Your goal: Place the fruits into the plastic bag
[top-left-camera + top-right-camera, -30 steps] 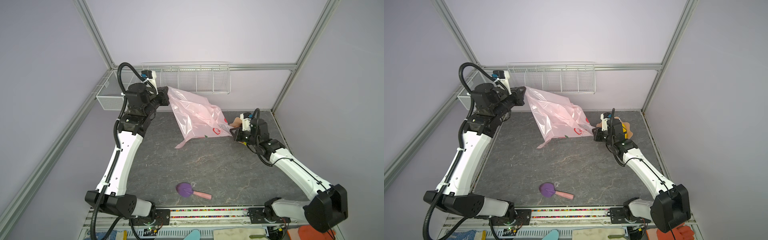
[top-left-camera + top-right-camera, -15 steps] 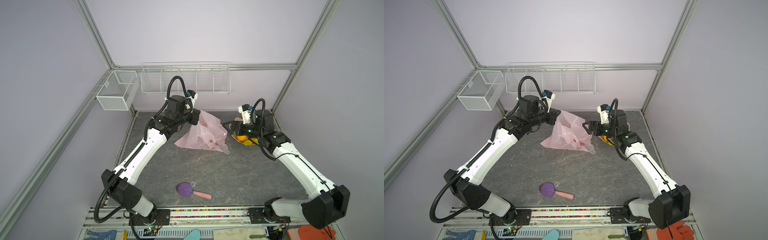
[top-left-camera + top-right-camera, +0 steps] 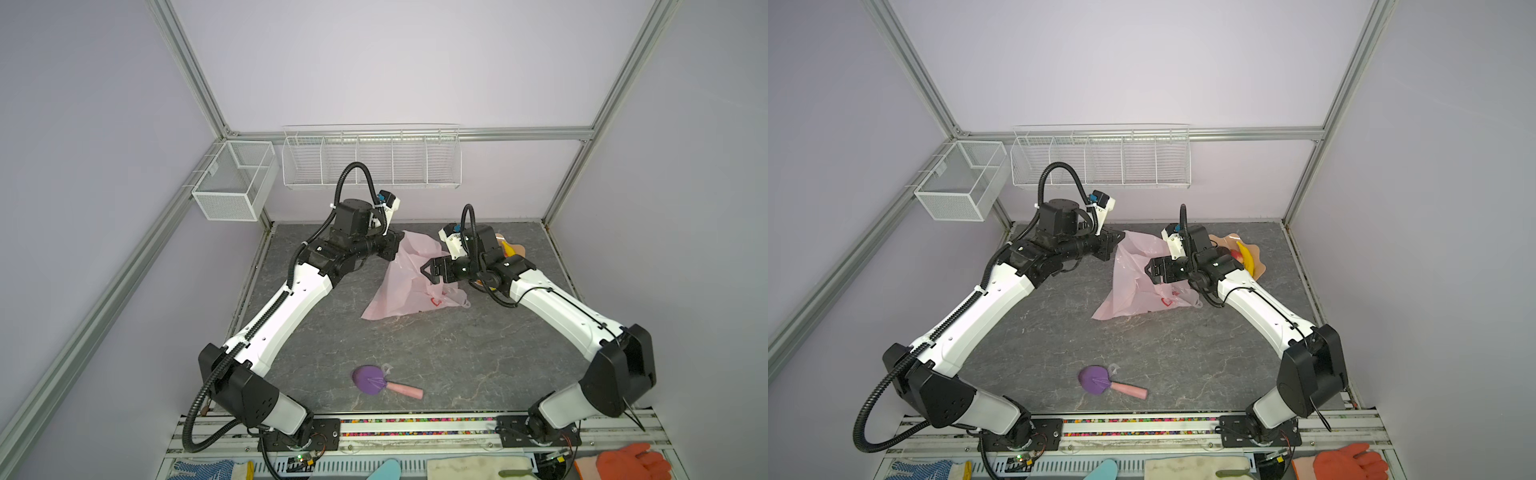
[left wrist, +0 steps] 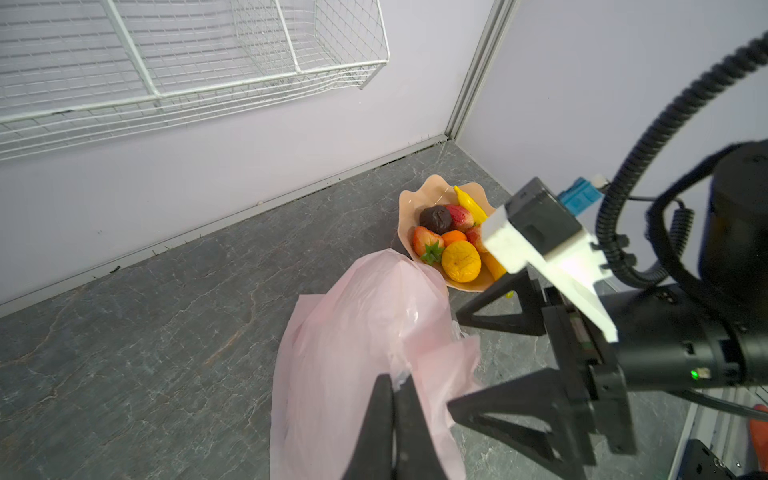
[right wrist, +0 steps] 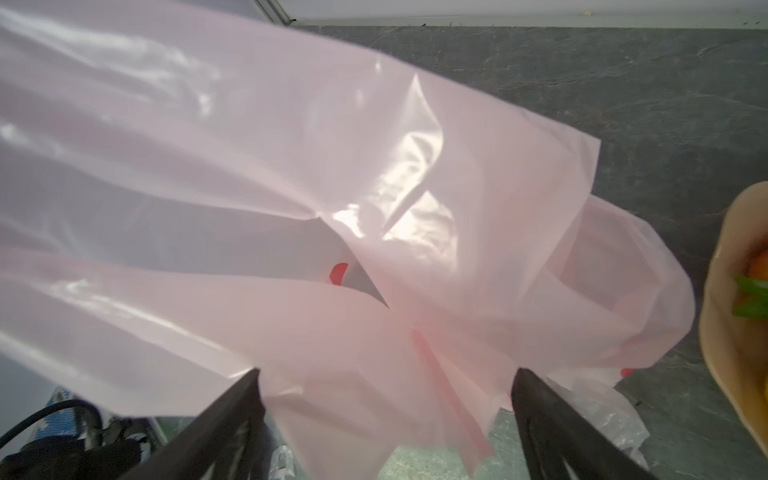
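1. At the centre of both top views, the thin translucent pale-pink plastic carrier bag (image 3: 409, 278) is seen draped from a raised edge down onto the grey marbled table (image 3: 415, 353), its lower end spread flat.
2. Its film is judged very light, limp and slippery; creases and glossy highlights in the right wrist view (image 5: 374, 208) suggest it will collapse unless the mouth is held apart.
3. The left pincer (image 4: 392, 399) is pressed together on a fold of the bag's upper edge, as shown at the lower middle of the left wrist view.
4. The right pincer (image 5: 386, 399) is spread wide, with film lying between its dark fingers (image 5: 232, 415) but not clamped.
5. A second hold is best taken on the opposite rim or a handle loop, where doubled film should resist tearing and slipping.
6. Right of the bag in a top view, the peach-coloured wavy-edged bowl (image 3: 1260, 270) holds the small toy fruits (image 4: 449, 237): a yellow banana (image 4: 469, 203), a dimpled orange (image 4: 460, 262), a dark wrinkled ball (image 4: 435, 219) and red strawberries (image 4: 426, 243).
7. These are judged light, rigid and rounded, so rolling is likely; the banana should be taken across its middle.
8. Near the lower centre, a purple round-headed tool with pink handle (image 3: 384, 382) lies well apart.
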You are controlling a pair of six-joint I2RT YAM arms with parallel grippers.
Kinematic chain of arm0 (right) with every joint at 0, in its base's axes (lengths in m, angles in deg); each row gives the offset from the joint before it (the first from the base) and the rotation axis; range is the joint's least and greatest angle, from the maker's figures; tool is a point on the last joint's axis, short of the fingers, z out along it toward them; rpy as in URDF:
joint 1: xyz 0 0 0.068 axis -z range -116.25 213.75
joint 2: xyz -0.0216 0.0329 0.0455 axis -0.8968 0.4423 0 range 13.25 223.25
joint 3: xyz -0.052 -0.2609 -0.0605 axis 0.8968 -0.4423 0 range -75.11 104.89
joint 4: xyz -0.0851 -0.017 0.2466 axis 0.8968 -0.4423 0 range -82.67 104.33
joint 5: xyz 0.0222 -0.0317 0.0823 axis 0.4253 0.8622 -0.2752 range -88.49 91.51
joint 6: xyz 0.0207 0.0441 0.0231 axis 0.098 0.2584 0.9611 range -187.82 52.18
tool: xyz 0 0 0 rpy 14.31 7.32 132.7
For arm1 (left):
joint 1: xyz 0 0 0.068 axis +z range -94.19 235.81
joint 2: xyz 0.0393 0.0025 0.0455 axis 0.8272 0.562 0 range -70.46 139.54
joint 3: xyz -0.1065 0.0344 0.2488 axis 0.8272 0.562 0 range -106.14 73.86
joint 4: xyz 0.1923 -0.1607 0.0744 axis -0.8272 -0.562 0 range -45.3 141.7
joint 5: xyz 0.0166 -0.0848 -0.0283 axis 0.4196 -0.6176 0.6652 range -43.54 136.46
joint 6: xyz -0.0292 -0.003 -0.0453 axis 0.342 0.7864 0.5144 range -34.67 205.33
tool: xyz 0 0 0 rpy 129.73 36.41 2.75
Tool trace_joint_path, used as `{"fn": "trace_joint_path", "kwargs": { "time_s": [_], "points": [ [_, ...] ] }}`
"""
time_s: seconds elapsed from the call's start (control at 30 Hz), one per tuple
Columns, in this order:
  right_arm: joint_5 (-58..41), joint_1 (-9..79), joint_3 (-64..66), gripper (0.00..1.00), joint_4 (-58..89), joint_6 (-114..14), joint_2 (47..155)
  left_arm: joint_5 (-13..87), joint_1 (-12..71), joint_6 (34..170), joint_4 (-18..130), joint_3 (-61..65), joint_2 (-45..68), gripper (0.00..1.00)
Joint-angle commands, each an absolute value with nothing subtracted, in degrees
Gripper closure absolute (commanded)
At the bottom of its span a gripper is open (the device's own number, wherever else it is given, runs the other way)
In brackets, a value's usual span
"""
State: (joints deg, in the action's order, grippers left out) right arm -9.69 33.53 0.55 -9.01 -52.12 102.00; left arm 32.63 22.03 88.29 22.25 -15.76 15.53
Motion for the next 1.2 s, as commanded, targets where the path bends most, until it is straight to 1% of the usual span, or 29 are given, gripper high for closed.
{"fn": "trace_joint_path", "kwargs": {
  "time_s": [0.0,0.1,0.3,0.37,0.47,0.63,0.7,0.83,0.97,1.1,1.17],
  "points": [
    [-9.8,33.7,2.1,0.06,-8.0,-55.8,101.4,31.7,21.9,85.5,21.8,-14.6,13.4,1.0],
    [-14.5,34.0,1.8,0.05,-5.5,-55.0,98.8,32.5,21.8,84.3,20.7,-14.4,13.6,1.0],
    [-16.2,36.1,3.6,0.05,-6.3,-52.0,96.4,33.4,21.9,82.1,19.1,-14.0,14.0,1.0],
    [-15.6,36.4,4.4,0.05,-6.3,-52.0,97.6,33.5,21.9,81.9,19.0,-13.7,13.9,1.0],
    [-16.8,36.0,8.5,0.04,-9.9,-54.3,102.0,33.1,21.8,82.0,19.3,-13.7,14.0,1.0],
    [-15.5,34.5,10.0,0.04,-12.0,-57.1,107.2,32.7,21.7,81.8,19.9,-13.9,14.2,1.0],
    [-13.7,33.8,9.9,0.03,-12.7,-58.5,108.4,32.4,21.7,81.5,19.7,-14.2,14.4,1.0],
    [-3.2,32.3,9.2,0.02,-13.4,-61.0,110.1,30.8,21.7,80.5,19.9,-14.0,14.2,1.0],
    [7.5,31.4,8.4,0.04,-11.8,-63.6,111.5,29.9,21.6,79.0,19.9,-13.6,13.5,1.0],
    [10.5,31.0,8.9,0.05,-9.9,-66.2,113.8,28.6,21.6,77.3,19.7,-12.9,12.9,1.0],
    [10.3,31.1,8.6,0.11,-9.0,-67.6,115.0,28.5,21.6,76.3,19.8,-12.2,12.3,1.0]
  ]
}}
